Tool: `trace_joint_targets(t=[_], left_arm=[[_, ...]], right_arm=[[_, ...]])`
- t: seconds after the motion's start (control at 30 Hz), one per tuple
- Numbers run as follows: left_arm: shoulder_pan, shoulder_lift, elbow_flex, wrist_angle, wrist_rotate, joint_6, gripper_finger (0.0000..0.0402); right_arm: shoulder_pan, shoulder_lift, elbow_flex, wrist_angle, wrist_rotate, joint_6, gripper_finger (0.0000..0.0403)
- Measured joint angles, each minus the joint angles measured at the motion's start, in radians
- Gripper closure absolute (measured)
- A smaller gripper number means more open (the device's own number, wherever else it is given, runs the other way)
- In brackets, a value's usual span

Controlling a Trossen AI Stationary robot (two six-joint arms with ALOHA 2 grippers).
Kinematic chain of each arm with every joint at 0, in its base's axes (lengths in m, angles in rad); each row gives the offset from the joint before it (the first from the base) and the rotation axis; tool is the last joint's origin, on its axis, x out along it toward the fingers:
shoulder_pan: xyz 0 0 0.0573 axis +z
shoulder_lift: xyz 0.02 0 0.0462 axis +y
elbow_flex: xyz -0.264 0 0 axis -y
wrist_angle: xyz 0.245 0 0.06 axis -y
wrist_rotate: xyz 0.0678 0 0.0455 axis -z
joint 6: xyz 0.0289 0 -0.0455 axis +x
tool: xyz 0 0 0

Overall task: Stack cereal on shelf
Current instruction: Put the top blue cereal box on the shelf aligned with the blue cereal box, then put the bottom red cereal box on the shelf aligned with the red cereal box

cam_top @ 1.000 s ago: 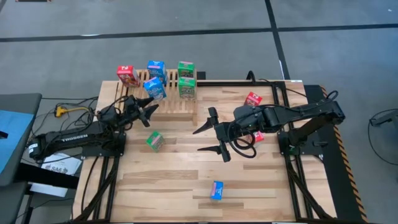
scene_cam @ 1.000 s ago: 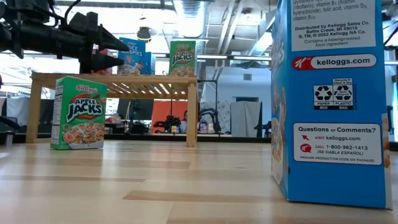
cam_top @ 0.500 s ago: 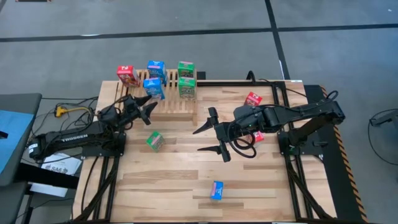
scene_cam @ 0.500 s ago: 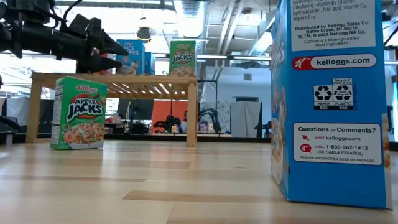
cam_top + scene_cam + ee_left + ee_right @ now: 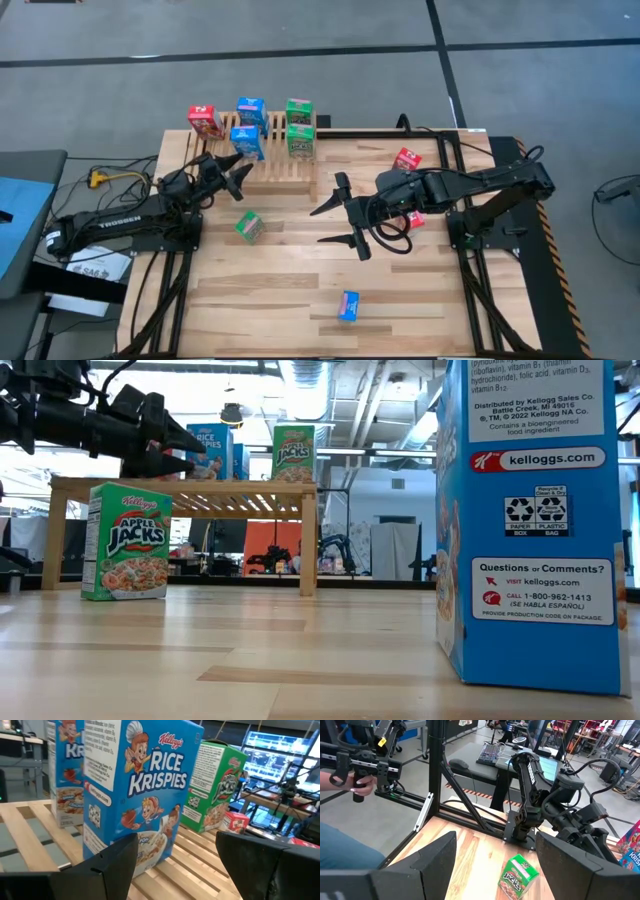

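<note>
— Five small cardboard cereal boxes are standing on the light slatted wooden shelf (image 5: 268, 158): one red (image 5: 206, 121), two blue, two green. State the arms.

— Left gripper (image 5: 238, 172) is sitting at the shelf's front edge, fingers spread, gripping nothing. The nearer blue Rice Krispies box (image 5: 135, 795) is standing upright on the slats just beyond its fingertips, apart from them.

— And off the shelf?

— One green Apple Jacks box (image 5: 248, 226) is standing on the plank tabletop (image 5: 280, 290) in front of the shelf; a blue box (image 5: 348, 305) is resting well apart from it. Right gripper (image 5: 340, 222) is hovering beside the shelf, jaws wide, empty.
</note>
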State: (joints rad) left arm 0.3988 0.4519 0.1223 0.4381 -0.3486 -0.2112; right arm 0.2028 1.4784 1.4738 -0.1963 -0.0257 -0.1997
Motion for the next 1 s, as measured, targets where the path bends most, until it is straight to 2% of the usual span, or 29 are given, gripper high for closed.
trace_joint_targets(t=[0.2,0.43,0.73,0.9,1.0], left_arm=[[0.0,0.0,0.0,0.0,-0.011,0.001,0.0143],[0.0,0.0,0.0,-0.001,0.031,-0.012,0.0143],[0.0,-0.029,0.004,0.017,0.147,-0.095,0.0143],[-0.02,-0.025,0.063,0.014,0.272,-0.096,0.0143],[-0.048,-0.013,0.104,0.014,0.297,-0.09,0.0143]], right_arm=[[0.0,0.0,0.0,0.0,0.0,0.0,0.0107],[0.0,0.0,0.0,-0.003,0.0,0.001,0.0107],[0.016,-0.002,0.0,-0.017,0.001,0.016,0.0107],[0.048,-0.03,-0.002,-0.096,0.006,0.016,0.0107],[0.07,-0.058,0.0,-0.126,0.019,0.019,0.0107]])
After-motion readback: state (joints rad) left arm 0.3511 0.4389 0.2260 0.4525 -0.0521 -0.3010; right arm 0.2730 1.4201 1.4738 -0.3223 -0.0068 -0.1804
